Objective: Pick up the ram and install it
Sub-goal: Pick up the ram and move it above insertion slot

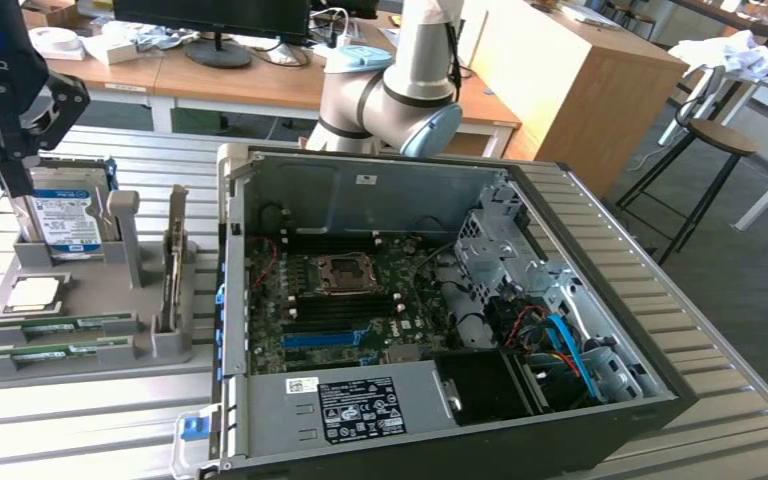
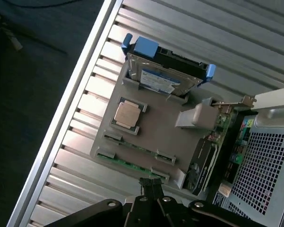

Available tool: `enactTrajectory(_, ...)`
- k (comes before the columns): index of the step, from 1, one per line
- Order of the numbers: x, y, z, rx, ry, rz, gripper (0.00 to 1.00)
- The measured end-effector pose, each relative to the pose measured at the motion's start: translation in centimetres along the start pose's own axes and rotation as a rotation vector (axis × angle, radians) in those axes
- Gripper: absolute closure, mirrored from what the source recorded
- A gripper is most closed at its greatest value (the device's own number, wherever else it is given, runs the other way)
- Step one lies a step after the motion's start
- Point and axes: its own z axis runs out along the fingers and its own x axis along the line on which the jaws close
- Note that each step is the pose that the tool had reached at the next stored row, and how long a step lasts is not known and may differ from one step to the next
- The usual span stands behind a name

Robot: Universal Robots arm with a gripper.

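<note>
Two ram sticks, thin and green, stand on edge in slots at the near end of a grey holder (image 1: 157,345); one ram stick (image 1: 67,322) (image 2: 138,147) sits just behind the other (image 1: 51,352) (image 2: 126,163). My gripper (image 1: 20,192) (image 2: 151,188) hangs high above the holder's near end, in front of the upright hard drive, well clear of the ram. Its black fingers are pressed together with nothing between them. In the wrist view the fingertips sit just past the holder's ram edge.
The holder also carries a silver hard drive (image 1: 64,215) (image 2: 161,78), a square processor (image 1: 33,293) (image 2: 127,114) and an upright expansion card (image 1: 175,262) (image 2: 203,161). The open computer case (image 1: 244,300) shows the motherboard (image 1: 357,305). All stands on a slatted metal table (image 1: 91,430).
</note>
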Motion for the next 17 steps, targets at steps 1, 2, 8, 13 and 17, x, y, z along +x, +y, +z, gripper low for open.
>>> enactTrajectory(1,0.0,0.0,0.0,-0.0003,0.0011,-0.015,0.9)
enactTrajectory(2,0.0,0.0,0.0,-0.0006,0.0023,-0.031,0.9)
enactTrajectory(8,0.0,0.0,0.02,-0.0025,0.0093,-0.123,0.9)
enactTrajectory(13,0.0,0.0,0.03,-0.0043,0.0154,-0.204,0.9)
enactTrajectory(17,0.0,0.0,0.03,-0.0056,0.0203,-0.269,0.9)
